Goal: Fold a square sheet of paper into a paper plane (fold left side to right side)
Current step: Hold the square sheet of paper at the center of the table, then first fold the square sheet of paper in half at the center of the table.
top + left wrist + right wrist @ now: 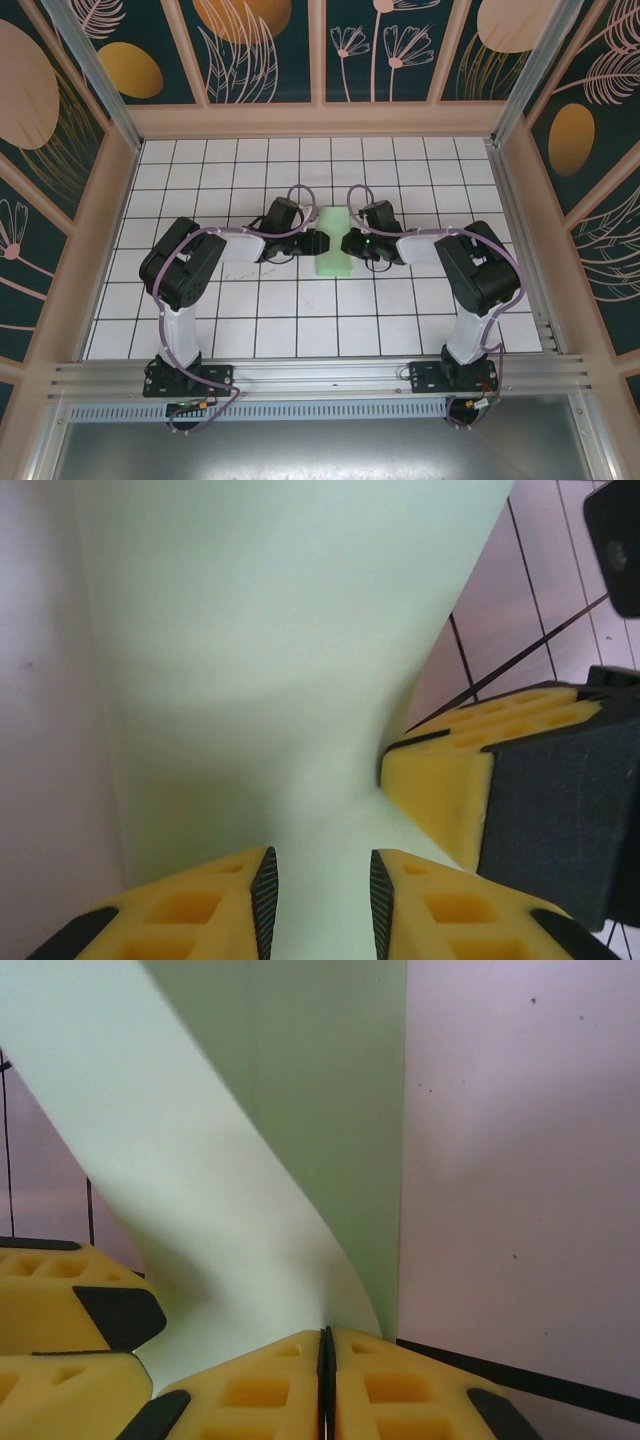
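Square sheet of paper (333, 262) at the centre of a white tiled table (300, 320), pinned between two robot arms that reach in from either side. The left arm (180, 270) rises from its base at 7 o'clock, the right arm (480, 270) from 5 o'clock; both are bent at the elbow and stretched level toward the middle, wrists facing each other. Dark panels printed with leaves and orange discs (260, 50) wall the table at 12, 9 and 3 o'clock.

The left gripper (316, 243) sits at the paper's 9 o'clock edge and the right gripper (348, 243) at its 3 o'clock edge. Seen from the left wrist, the left gripper (322, 900) has its yellow fingers a narrow gap apart, green paper (260, 660) showing through; whether the pads touch it cannot be told. The right arm's fingers (440, 780) press the sheet at 3 o'clock. Seen from the right wrist, the right gripper (326, 1360) is closed tight, pinching the paper's edge.

From above the pale mint-green paper reads as a narrow strip running 12 to 6 o'clock. Up close, a flap of the paper (200, 1190) curls up off the table.
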You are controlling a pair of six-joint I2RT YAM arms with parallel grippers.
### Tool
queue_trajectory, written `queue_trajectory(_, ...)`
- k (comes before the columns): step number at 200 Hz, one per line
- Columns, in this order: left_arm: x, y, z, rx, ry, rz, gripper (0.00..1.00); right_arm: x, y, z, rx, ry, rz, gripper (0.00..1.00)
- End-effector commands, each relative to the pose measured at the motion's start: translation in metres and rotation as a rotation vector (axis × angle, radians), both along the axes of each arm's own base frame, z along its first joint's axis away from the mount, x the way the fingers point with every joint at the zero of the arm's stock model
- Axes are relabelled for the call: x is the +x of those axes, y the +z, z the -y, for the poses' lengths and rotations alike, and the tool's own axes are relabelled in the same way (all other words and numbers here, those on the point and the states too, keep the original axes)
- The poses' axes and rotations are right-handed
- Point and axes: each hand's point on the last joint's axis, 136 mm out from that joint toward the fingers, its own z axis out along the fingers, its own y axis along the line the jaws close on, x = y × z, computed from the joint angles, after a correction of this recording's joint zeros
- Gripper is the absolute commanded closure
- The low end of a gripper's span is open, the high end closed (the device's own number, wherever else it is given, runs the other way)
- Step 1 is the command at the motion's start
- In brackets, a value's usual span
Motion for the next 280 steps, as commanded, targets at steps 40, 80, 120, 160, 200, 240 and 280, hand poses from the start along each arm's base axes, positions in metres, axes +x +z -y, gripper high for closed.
queue_trajectory(40, -0.020, -0.029, -0.014, 0.057, 0.003, -0.057, 0.66, -0.012, -0.015, 0.004, -0.046, 0.023, -0.043, 0.87)
queue_trajectory(80, -0.022, -0.035, -0.018, 0.083, 0.009, -0.064, 0.66, 0.013, 0.035, -0.008, 0.053, 0.048, 0.091, 0.87)
queue_trajectory(120, -0.022, -0.037, -0.020, 0.095, 0.015, -0.066, 0.67, 0.032, 0.052, -0.020, 0.102, 0.065, 0.139, 0.87)
queue_trajectory(160, -0.021, -0.036, -0.020, 0.100, 0.015, -0.062, 0.67, 0.050, 0.045, -0.033, 0.110, 0.084, 0.137, 0.87)
queue_trajectory(200, -0.021, -0.035, -0.020, 0.101, 0.012, -0.057, 0.67, 0.062, 0.028, -0.032, 0.060, 0.078, 0.114, 0.87)
queue_trajectory(240, -0.021, -0.029, -0.020, 0.102, 0.002, -0.037, 0.66, 0.058, 0.000, -0.021, -0.013, 0.049, 0.045, 0.87)
queue_trajectory(280, -0.023, -0.021, -0.019, 0.090, -0.018, -0.025, 0.65, 0.051, -0.020, -0.008, -0.075, 0.031, -0.014, 0.87)
